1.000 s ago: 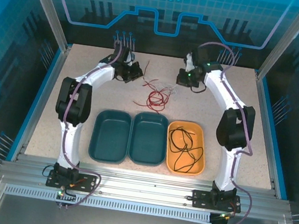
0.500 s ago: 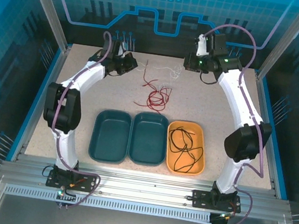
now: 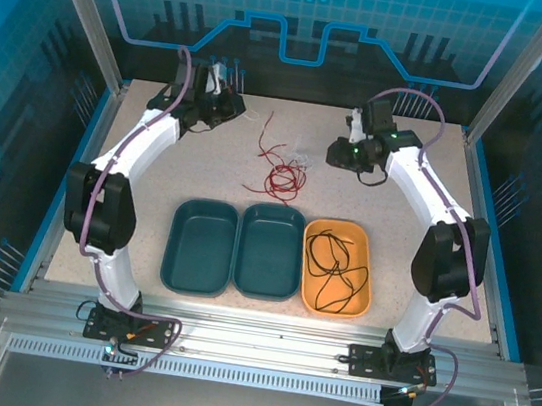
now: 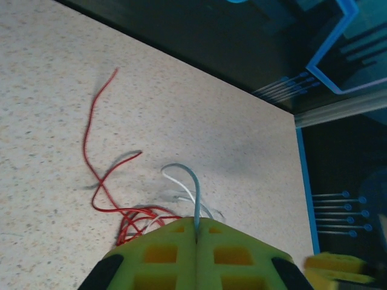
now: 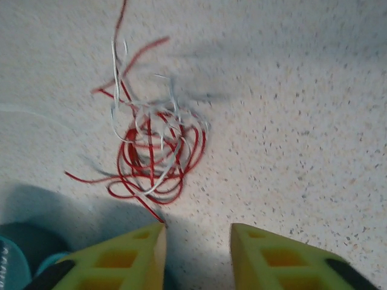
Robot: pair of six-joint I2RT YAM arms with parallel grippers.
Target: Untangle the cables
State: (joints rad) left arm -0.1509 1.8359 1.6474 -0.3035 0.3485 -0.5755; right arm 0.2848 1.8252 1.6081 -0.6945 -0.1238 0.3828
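Left arm: Your left arm reaches from the near edge all the way up to the back left corner of the speckled beige worktop. It bends at the elbow, and its tip turns in toward the middle.

Left pincer: Your left pincer is pressed shut. Its yellow-green fingers pinch a thin white cable right at the tips.

White cable: It goes from the pinch in a small loop and runs back down to the pile.

Right arm: Your right arm curves up along the right side and bends in toward the middle. Its tip points down at the worktop.

Right pincer: Your right pincer has its two fingers a bit apart, and nothing sits between them. It hangs over the worktop, with its shadow under it.

Red cable: The thin red cable lies in a messy round pile in the middle of the worktop, between your two pincers. White strands are mixed into it. The pile is just in front of your right pincer, not touching it.

Black cable: The thin black cable lies curled inside the orange plastic tray, on the near right.

Other trays: Two dark teal plastic trays sit side by side just left of the orange plastic tray.
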